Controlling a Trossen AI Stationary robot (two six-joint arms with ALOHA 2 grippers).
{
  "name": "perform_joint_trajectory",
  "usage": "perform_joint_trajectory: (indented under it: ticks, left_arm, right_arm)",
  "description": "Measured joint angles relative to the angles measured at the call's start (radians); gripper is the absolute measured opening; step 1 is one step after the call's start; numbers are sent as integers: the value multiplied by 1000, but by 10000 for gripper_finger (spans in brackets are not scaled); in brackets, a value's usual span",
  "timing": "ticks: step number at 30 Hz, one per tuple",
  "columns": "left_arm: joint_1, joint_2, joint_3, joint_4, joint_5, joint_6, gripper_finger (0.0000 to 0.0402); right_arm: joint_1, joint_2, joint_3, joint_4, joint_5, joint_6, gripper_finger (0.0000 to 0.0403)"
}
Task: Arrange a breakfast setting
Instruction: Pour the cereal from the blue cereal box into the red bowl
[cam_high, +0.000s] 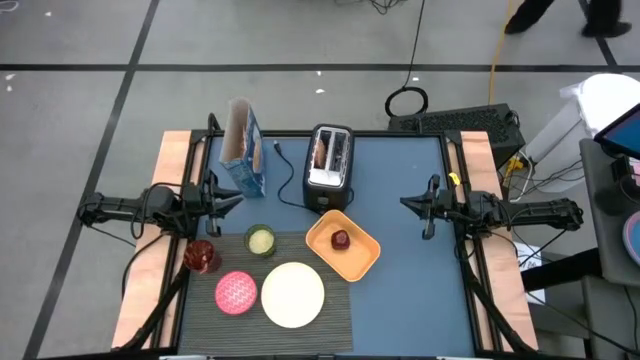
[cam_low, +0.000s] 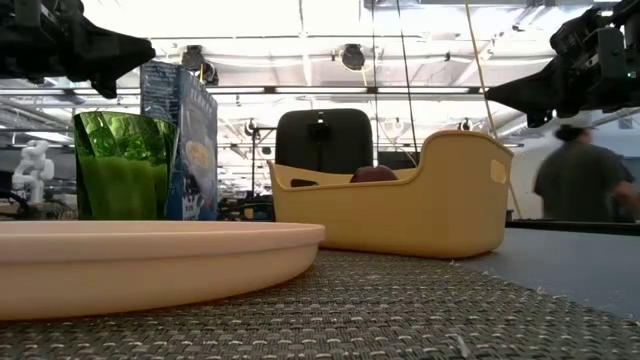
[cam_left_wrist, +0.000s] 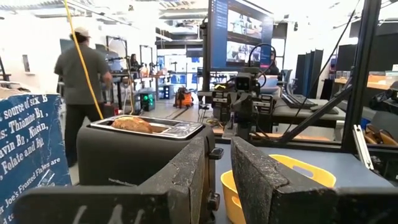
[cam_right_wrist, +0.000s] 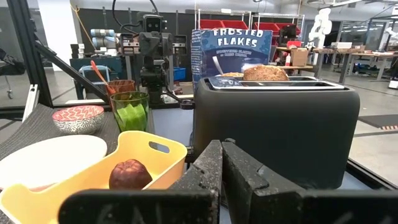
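Observation:
The dark ribbed placemat (cam_high: 330, 325) lies at the table's near edge. On it rest the round white plate (cam_high: 293, 294), the pink bowl (cam_high: 236, 292) and the small green cup (cam_high: 261, 240). The red glass (cam_high: 202, 256) stands at its left edge, and the red-handled spoon (cam_right_wrist: 99, 71) stands in the glass. The toast slice (cam_right_wrist: 265, 73) sticks up out of the toaster (cam_high: 330, 165). My left gripper (cam_high: 238, 197) hovers at the left side, above the table, open by a narrow gap (cam_left_wrist: 219, 168) with nothing in it. My right gripper (cam_high: 405, 203) hovers at the right side, shut and empty (cam_right_wrist: 221, 162).
A yellow basket (cam_high: 343, 245) holding a dark red fruit (cam_right_wrist: 129, 174) sits at the placemat's far right corner. The blue cereal box (cam_high: 243, 150) stands left of the toaster. A person walks in the room beyond the table (cam_left_wrist: 81, 81).

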Motion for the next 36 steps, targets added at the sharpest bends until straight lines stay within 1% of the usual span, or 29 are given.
perform_joint_trajectory:
  ticks: [8,16,20,24,28,34,36]
  left_arm:
    - [0,0,0,-3,0,4,86]
    - [0,0,0,-79,0,0,86]
    - [0,0,0,-75,0,-6,86]
    - [0,0,0,-76,0,-51,86]
    - [0,0,0,-77,-1,-49,86]
    - [0,0,0,-77,-2,-108,86]
    - [0,0,0,-77,-18,-124,86]
  right_arm:
    - [0,0,0,0,0,0,2]
    - [0,0,0,0,0,0,2]
    - [0,0,0,0,0,0,2]
    - [0,0,0,0,0,0,2]
    - [0,0,0,0,0,0,2]
    - [0,0,0,0,0,0,2]
    - [0,0,0,0,0,0,2]
